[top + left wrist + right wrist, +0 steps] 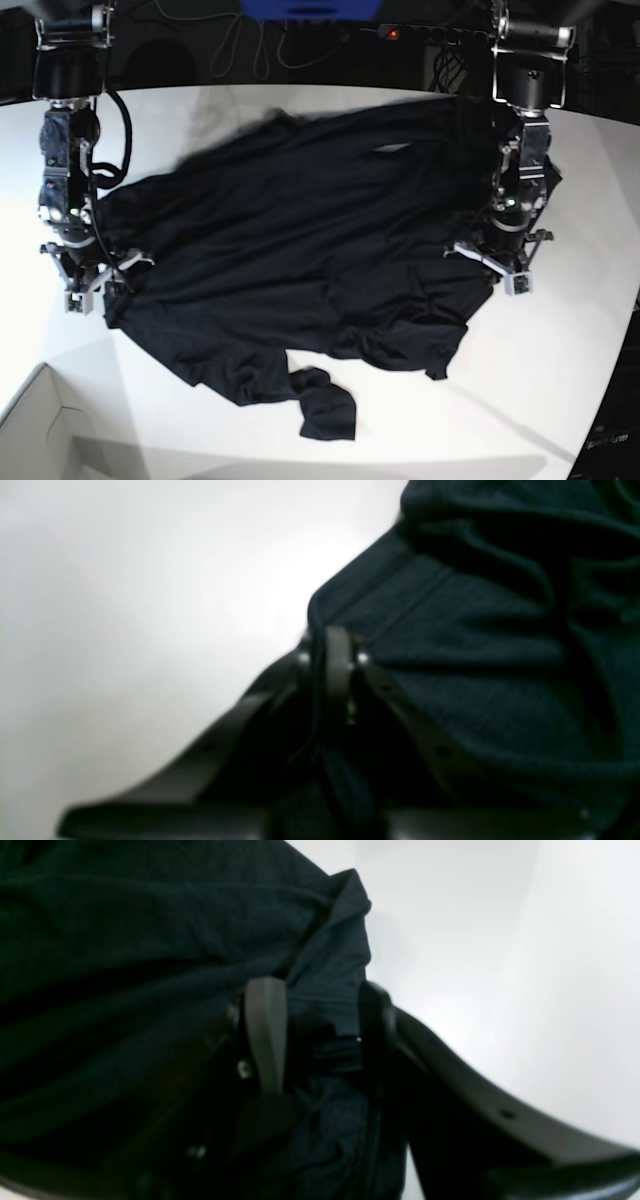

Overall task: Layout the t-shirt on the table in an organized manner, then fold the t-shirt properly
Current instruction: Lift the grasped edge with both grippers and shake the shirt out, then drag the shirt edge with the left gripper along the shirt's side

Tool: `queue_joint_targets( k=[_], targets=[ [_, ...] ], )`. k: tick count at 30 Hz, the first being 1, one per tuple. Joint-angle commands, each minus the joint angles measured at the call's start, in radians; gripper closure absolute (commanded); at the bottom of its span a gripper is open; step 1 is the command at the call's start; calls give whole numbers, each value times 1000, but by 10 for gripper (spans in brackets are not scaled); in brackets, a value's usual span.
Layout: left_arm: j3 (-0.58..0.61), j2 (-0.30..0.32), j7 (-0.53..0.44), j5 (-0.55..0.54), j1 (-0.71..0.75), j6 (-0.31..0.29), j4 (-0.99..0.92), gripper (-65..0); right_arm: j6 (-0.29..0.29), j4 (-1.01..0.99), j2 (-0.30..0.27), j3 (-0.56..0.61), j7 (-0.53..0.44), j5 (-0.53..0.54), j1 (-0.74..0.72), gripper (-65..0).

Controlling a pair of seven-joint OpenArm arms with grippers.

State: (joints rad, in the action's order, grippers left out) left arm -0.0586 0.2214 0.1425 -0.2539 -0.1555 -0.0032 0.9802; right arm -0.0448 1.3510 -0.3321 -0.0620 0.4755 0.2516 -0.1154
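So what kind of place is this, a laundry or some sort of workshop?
Most likely a robotics lab or test bench, not a laundry. Two robot arms stand over a bare white table with one black t-shirt on it, and cables and a power strip run along the dark back edge.

A plain black t-shirt (pixel 300 250) lies spread but wrinkled across a large white table (pixel 560 380), 1 sleeve bunched.

I see the t-shirt (pixel 300 240) spread rumpled across the middle of the table (pixel 560 400). My left gripper (pixel 497 262) sits at its edge on the base view's right, my right gripper (pixel 92 275) at the opposite edge. A pale, grey-edged panel occupies the near left corner.
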Motion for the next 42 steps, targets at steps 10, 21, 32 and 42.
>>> queue_joint_targets(
  k=[10, 21, 32, 42],
  targets=[
    [-109, 3, 95, -9, 103, -2, 142, -1, 7, 77, -12, -3, -24, 5, 18, -247],
    [-349, -1, 96, -12, 247, -2, 394, -1, 7, 98, -11, -3, -24, 5, 50, -247],
    [-396, 6, 96, -150, 293, -2, 420, -26, 7, 107, 32, -2, -24, 5, 72, -247],
    [-419, 0, 95, -153, 325, -2, 515, -417, 7, 133, 31, -3, -24, 5, 84, -251]
  ],
)
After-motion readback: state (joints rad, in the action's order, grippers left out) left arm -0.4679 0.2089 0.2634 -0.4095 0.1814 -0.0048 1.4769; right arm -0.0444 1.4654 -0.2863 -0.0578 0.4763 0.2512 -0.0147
